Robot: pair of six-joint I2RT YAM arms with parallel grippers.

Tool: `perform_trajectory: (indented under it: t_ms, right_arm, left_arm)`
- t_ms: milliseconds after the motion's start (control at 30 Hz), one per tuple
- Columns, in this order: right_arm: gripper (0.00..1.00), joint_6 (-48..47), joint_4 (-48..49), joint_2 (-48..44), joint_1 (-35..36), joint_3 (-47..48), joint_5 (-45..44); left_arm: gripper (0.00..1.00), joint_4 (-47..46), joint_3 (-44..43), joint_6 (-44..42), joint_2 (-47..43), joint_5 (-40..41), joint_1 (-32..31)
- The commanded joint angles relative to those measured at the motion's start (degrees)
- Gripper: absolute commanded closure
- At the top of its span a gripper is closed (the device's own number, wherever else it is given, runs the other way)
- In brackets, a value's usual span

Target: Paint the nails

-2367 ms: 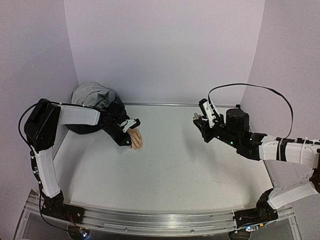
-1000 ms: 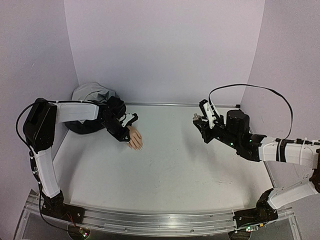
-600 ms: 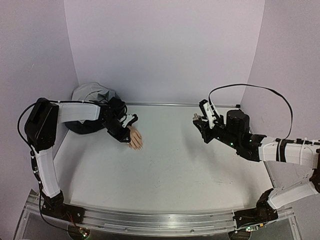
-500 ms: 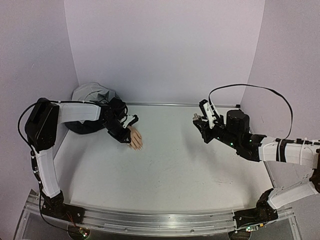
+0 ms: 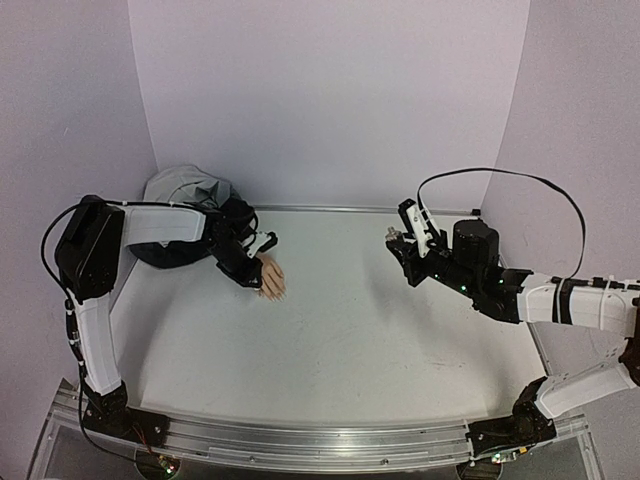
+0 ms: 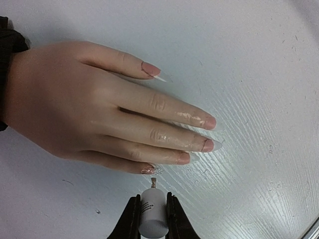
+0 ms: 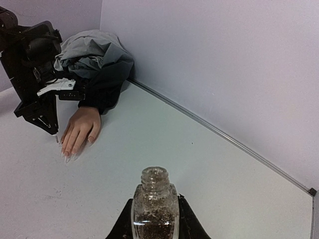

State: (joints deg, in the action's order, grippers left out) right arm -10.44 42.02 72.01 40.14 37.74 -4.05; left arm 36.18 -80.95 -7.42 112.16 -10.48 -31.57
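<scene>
At the far left of the counter (image 5: 350, 330), a pale mannequin hand (image 6: 75, 109) lies palm down, its wrist coming out of a dark jacket sleeve (image 7: 102, 87) and its fingers pointing toward the middle. Its nails (image 6: 210, 122) are long, hard, glossy plates fixed to stiff fingers. They are probably not something to grip at all, only to stroke lightly from base to tip. The hand itself looks light and unanchored, so a firm push might slide it on the smooth counter. If it had to be steadied, the back of the palm or the sleeve would likely serve best, away from any wet polish.

Just near of the fingertips in the wrist view, the left claw (image 6: 152, 209) is pinched narrowly on a white cap (image 6: 152, 221). The cap's short brush (image 6: 154, 182) points at the nail of the nearest finger, seemingly the little one. That nail already shows a speckle of glitter. Whether the bristles touch it I cannot tell; they are right beside it.

Well apart on the right, raised above the counter, the right claw (image 7: 154, 211) is clamped around a small clear bottle (image 7: 154, 185), upright and uncapped, with glittery polish inside. It looks like glass: slippery, breakable, and liable to spill if tipped.
</scene>
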Motion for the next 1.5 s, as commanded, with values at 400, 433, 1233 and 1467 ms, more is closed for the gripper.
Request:
perform_trajectory:
  t_ms: [400, 433, 1233, 1467]
  right_arm:
    - [1.0, 0.7, 3.9, -0.8, 0.0, 0.6, 0.1]
    - [1.0, 0.7, 3.9, -0.7, 0.0, 0.5, 0.1]
    - [1.0, 0.8, 4.0, -0.9, 0.0, 0.4, 0.0]
    - [1.0, 0.8, 4.0, -0.9, 0.0, 0.4, 0.1]
  left_arm:
    - [1.0, -0.2, -3.8, -0.3, 1.2, 0.9, 0.0]
    - [1.0, -0.3, -3.8, -0.4, 1.3, 1.0, 0.0]
    - [1.0, -0.7, -2.9, -0.8, 1.0, 2.0, 0.0]
    - [1.0, -0.7, -0.7, -0.8, -0.3, 2.8, 0.0]
